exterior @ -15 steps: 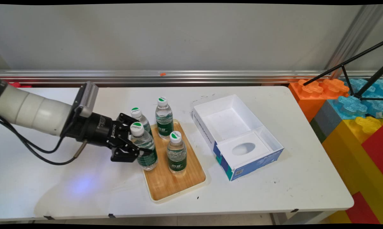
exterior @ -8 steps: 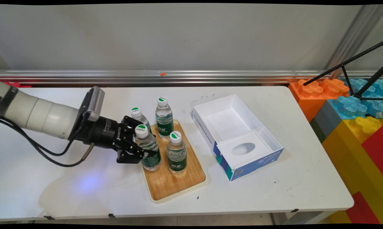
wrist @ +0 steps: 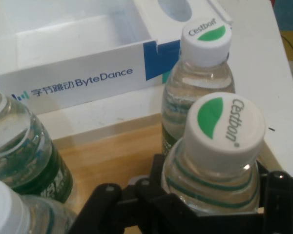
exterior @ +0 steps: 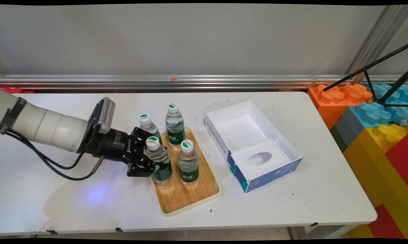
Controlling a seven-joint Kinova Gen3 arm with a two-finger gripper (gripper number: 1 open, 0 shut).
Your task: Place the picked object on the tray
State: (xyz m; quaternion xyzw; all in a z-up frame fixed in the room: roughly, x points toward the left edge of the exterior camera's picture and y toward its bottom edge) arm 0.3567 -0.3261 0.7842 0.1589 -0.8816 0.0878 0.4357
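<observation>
Gripping a water bottle [exterior: 158, 159] about its body, the black gripper [exterior: 153, 162] reaches in from the left, fingers pinched on either side of it.

- Held bottle: clear, green label, white cap with green leaf mark; upright at the near left part of the tray [exterior: 176, 198]. Whether its base rests on the wood or sits just above it cannot be told. In the hand view it fills the lower right [wrist: 212, 161], with the black linkage [wrist: 136, 209] wrapped round its shoulder.
- Tray: pale wood, white rim, lying on the white table [exterior: 292, 203] left of centre.
- Second bottle [exterior: 188, 162]: upright on the tray, just right of the held one; seen behind it in the hand view [wrist: 198, 73].
- Third bottle [exterior: 175, 126]: upright at the tray's far end.
- Fourth bottle [exterior: 148, 125]: upright at the tray's far left edge, just behind the gripper; whether it stands on the tray or the table cannot be told.
- Box [exterior: 251, 145]: open, white inside, blue and white outside, right of the tray and apart from it; an insert with an oval hole fills its near end. Its side reads "ByteDance" in the hand view [wrist: 78, 80].
- Blocks [exterior: 366, 112]: large, orange, blue, yellow and red, stacked beyond the table's right end.
- Tripod legs [exterior: 369, 73]: black, above the blocks.
</observation>
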